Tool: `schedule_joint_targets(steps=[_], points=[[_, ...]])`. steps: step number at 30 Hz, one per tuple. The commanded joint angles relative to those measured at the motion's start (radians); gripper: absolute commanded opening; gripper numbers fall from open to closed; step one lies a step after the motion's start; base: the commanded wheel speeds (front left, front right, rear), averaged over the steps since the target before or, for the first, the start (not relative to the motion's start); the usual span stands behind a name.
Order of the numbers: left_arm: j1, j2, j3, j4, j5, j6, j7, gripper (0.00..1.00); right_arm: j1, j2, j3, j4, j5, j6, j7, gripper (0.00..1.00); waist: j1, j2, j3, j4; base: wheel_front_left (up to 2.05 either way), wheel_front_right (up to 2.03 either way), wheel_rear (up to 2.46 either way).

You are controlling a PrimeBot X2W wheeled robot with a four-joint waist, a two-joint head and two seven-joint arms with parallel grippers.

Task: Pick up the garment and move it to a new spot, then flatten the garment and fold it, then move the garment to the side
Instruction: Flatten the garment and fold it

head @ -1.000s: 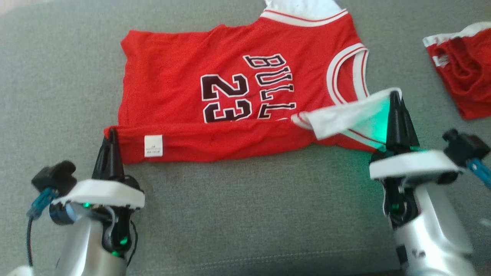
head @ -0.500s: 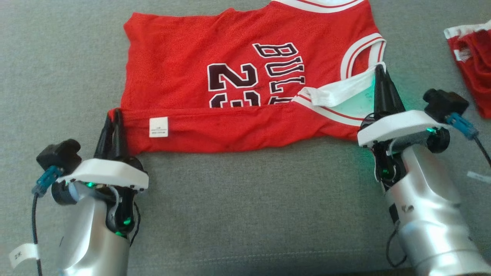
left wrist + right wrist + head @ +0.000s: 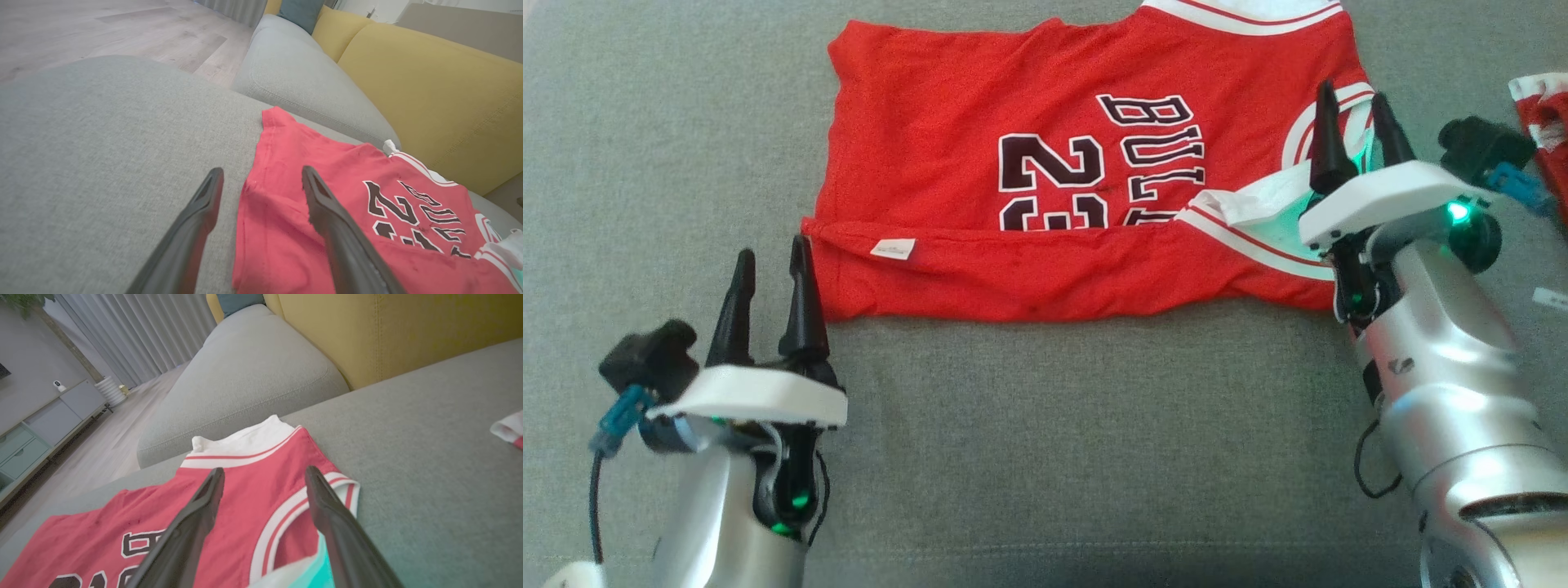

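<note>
Sofa seat, grey and woven, carries everything here, with a yellow back cushion behind it. The red "BULLS 23" jersey lies flat on the seat, print up. Its near long edge is folded over the lower part of the numbers, and a white sleeve is turned in over that fold. The left gripper stands at the folded strip's left corner, fingers spread and gripping nothing. The right gripper hangs over the striped neckline and sleeve, its fingers likewise parted and empty. Red shorts with a white waistband lie apart at the right edge. A small white label shows on the folded strip.
</note>
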Motion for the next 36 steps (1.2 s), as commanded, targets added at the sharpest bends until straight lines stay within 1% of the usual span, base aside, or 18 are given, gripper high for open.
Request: schedule_joint_targets(steps=[1, 4, 8, 14, 20, 24, 25, 26, 28, 29, 30, 31, 36], points=[[0.004, 0.013, 0.022, -0.04, -0.001, 0.011, -0.006, 1.0, -0.031, 0.006, 0.002, -0.03, -0.023, 0.007, -0.011, 1.0, 0.0, 0.0, -0.002, 0.0, 0.0, 0.0, 0.0], [0.039, 0.014, 0.016, -0.04, -0.002, 0.017, 0.001, 1.0, -0.037, 0.006, -0.02, -0.076, -0.048, 0.007, -0.011, 1.0, 0.0, 0.0, -0.008, -0.003, 0.0, 0.0, 0.0], [0.082, 0.026, 0.011, -0.036, -0.01, 0.026, 0.057, 1.0, -0.004, 0.006, -0.005, -0.179, -0.049, 0.007, -0.011, 1.0, 0.0, 0.0, -0.015, -0.017, 0.0, 0.0, 0.0], [0.117, 0.047, 0.016, -0.052, -0.033, 0.051, 0.166, 1.0, 0.09, 0.006, 0.04, -0.352, -0.038, 0.007, -0.011, 1.0, 0.0, 0.0, -0.008, -0.059, 0.0, 0.0, 0.0], [0.129, 0.062, 0.047, -0.076, -0.069, 0.08, 0.232, 1.0, 0.207, 0.006, 0.082, -0.502, -0.031, 0.007, -0.011, 1.0, 0.0, 0.0, -0.004, -0.107, 0.0, 0.0, 0.0], [0.141, 0.07, 0.065, -0.089, -0.096, 0.097, 0.28, 1.0, 0.284, 0.006, 0.099, -0.583, -0.047, 0.007, -0.011, 1.0, 0.0, 0.0, -0.007, -0.13, 0.0, 0.0, 0.0], [0.145, 0.073, 0.067, -0.088, -0.099, 0.105, 0.298, 0.9, 0.303, 0.006, 0.101, -0.6, -0.054, 0.007, -0.011, 1.0, 0.0, 0.0, -0.008, -0.133, 0.0, 0.0, 0.0], [0.149, 0.077, 0.066, -0.088, -0.099, 0.112, 0.315, 0.55, 0.321, 0.006, 0.101, -0.615, -0.061, 0.007, -0.011, 1.0, 0.0, 0.0, -0.009, -0.137, 0.0, 0.0, 0.0], [0.156, 0.081, 0.066, -0.091, -0.105, 0.118, 0.339, 0.38, 0.359, 0.006, 0.102, -0.633, -0.078, 0.007, -0.011, 1.0, 0.0, 0.0, -0.011, -0.142, 0.0, 0.0, 0.0], [0.16, 0.084, 0.064, -0.09, -0.106, 0.12, 0.353, 0.28, 0.376, 0.006, 0.101, -0.638, -0.089, 0.007, -0.011, 1.0, 0.0, 0.0, -0.013, -0.144, 0.0, 0.0, 0.0], [0.163, 0.086, 0.06, -0.089, -0.107, 0.12, 0.366, 0.16, 0.392, 0.006, 0.099, -0.641, -0.098, 0.007, -0.011, 1.0, 0.0, 0.0, -0.015, -0.146, 0.0, 0.0, 0.0], [0.165, 0.088, 0.057, -0.091, -0.109, 0.12, 0.374, 0.0, 0.407, 0.006, 0.096, -0.64, -0.107, 0.007, -0.007, 1.0, 0.0, 0.0, -0.016, -0.148, 0.0, 0.0, 0.0], [0.17, 0.088, 0.048, -0.106, -0.111, 0.116, 0.379, 0.0, 0.455, 0.006, 0.066, -0.607, -0.148, 0.007, 0.047, 1.0, 0.0, 0.0, -0.021, -0.15, 0.0, 0.0, 0.0]])
